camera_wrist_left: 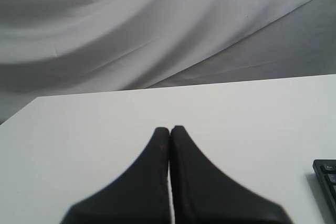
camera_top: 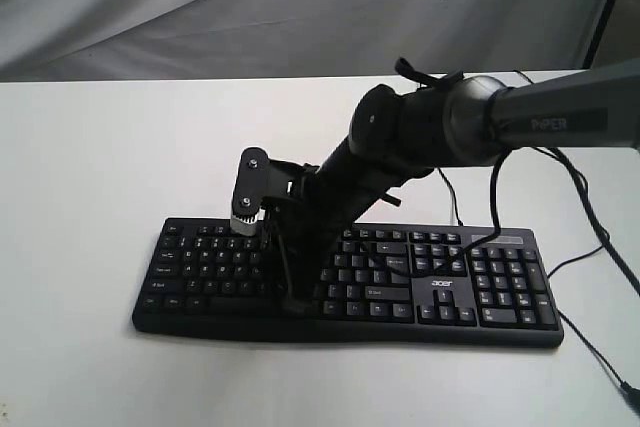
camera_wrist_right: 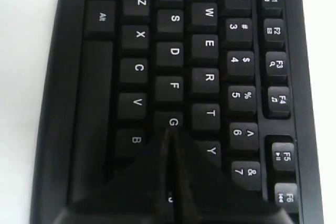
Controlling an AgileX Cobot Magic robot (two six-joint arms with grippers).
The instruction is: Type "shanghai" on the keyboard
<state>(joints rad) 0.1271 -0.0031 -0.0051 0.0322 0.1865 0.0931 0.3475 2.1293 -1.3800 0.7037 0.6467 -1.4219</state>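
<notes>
Two black fingers [camera_wrist_right: 152, 182] of the right gripper [camera_wrist_right: 169, 134] are pressed tight together with no gap between them. Their joined tip sits low over the home row of the keyboard [camera_wrist_right: 173, 51], right at the edge of the G key [camera_wrist_right: 173, 123] on the side away from the F key [camera_wrist_right: 174, 85]. The fingers cover the key under the tip, so I cannot tell whether anything is pushed down.

From where I stand, the right gripper [camera_top: 297, 302] meets the letter block of the keyboard [camera_top: 400, 282], left of its middle. Behind it the right arm [camera_top: 560, 117] slants up and away to the right, dark and thick-jointed, with "PiPER" lettering [camera_top: 555, 124] on its grey upper link.

The left gripper [camera_wrist_left: 169, 129] is closed as well, its two fingers [camera_wrist_left: 142, 182] touching along their length. It hangs over bare white table [camera_wrist_left: 236, 108], and one corner of the keyboard [camera_wrist_left: 326, 174] shows well apart from its tip.

The keyboard lies flat on the white table [camera_top: 100, 147], toward the near side in the exterior view. Its number pad [camera_top: 505, 287] is at the right end and the small white acer logo [camera_top: 441, 284] sits just beside it. A grey cloth [camera_top: 300, 7] hangs in folds behind the table.
</notes>
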